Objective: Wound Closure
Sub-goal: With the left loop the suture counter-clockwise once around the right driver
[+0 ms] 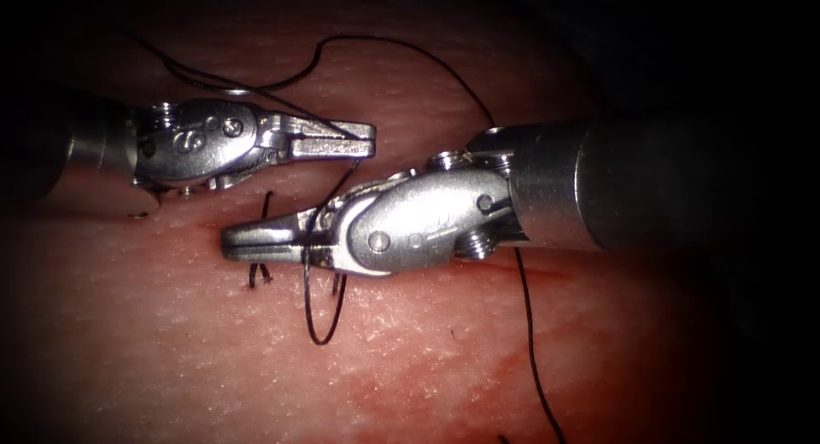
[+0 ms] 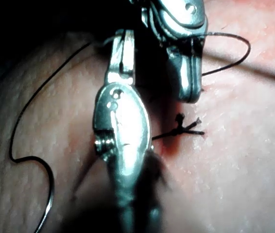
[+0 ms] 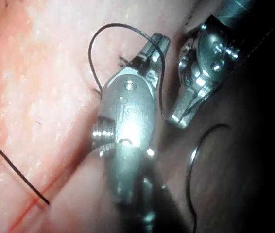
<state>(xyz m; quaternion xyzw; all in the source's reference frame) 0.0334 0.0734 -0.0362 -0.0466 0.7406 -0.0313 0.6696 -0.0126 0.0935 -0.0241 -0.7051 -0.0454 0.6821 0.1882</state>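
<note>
The thread [image 1: 530, 324] is wound in a loop [image 1: 318, 324] round the right end effector [image 1: 229, 242], just behind its jaws, and the slack of the loop hangs onto the tissue [image 1: 171, 350] below. From the loop the thread rises to the left end effector [image 1: 369, 141], whose jaws are pressed together on it at the tip. The right jaws are also pressed together, and nothing is seen between them. They lie over the cut [image 1: 547, 273], just above a tied stitch [image 1: 260, 273] with short cut ends. A thin pale arc [image 1: 235, 92] beside the left tool may be the needle. It is too faint to be sure, but it is held by neither tool and appears to lie on the tissue, not in it. The step in hand is judged to be knot tying, with a wrap laid on the right tool. The next move would call for the short thread end to be grasped without the wrap being shed.
</note>
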